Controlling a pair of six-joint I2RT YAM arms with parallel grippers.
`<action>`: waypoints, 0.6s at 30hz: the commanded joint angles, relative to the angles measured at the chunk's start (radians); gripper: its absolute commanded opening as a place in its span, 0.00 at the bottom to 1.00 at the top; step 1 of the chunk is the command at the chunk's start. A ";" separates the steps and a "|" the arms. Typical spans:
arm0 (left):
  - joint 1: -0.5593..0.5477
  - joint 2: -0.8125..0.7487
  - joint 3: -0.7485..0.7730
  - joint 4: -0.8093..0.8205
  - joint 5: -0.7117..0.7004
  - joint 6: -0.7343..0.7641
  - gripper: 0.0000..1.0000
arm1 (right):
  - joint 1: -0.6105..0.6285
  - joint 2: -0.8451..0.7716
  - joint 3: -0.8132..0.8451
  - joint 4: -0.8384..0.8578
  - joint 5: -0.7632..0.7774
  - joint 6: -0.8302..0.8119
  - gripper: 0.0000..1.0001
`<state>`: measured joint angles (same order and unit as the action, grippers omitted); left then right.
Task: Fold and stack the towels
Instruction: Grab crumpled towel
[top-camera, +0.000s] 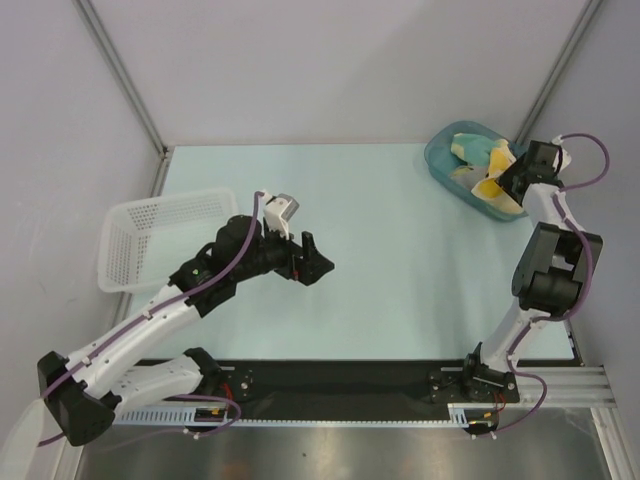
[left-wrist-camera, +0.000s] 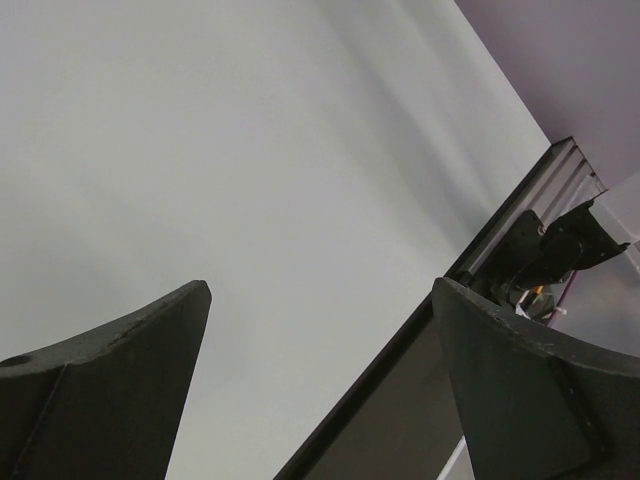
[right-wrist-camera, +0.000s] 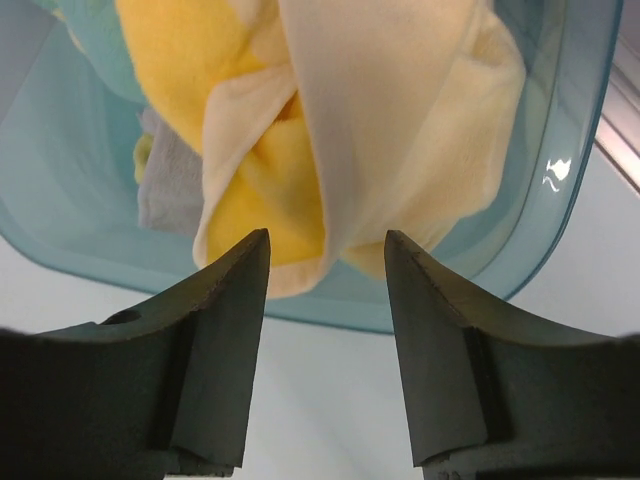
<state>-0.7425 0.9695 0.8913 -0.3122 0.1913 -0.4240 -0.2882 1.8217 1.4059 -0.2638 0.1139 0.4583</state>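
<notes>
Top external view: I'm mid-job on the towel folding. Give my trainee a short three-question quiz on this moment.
1. Where do the towels lie? A) in the white mesh basket B) in the teal tub C) flat on the table
2. True or false: the left gripper holds a towel.
3. Which arm's gripper is at the tub?
Key: 1 B. 2 False: it is open and empty, over the table. 3 The right gripper, its fingers on either side of a pale yellow fold.

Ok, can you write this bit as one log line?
left gripper: open, empty | right gripper: astride pale towel in tub, grip unclear
</notes>
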 joint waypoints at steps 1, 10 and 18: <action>0.006 0.020 0.012 0.029 -0.006 0.043 1.00 | -0.032 0.051 0.068 0.081 -0.016 -0.007 0.54; 0.006 0.054 0.026 0.021 -0.053 0.031 1.00 | -0.048 0.114 0.137 0.101 -0.066 -0.058 0.10; 0.006 0.012 0.049 0.019 -0.038 0.002 1.00 | -0.039 -0.065 0.346 -0.089 -0.192 -0.096 0.00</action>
<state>-0.7425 1.0187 0.8921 -0.3157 0.1566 -0.4088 -0.3336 1.9198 1.6566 -0.3031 0.0067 0.3901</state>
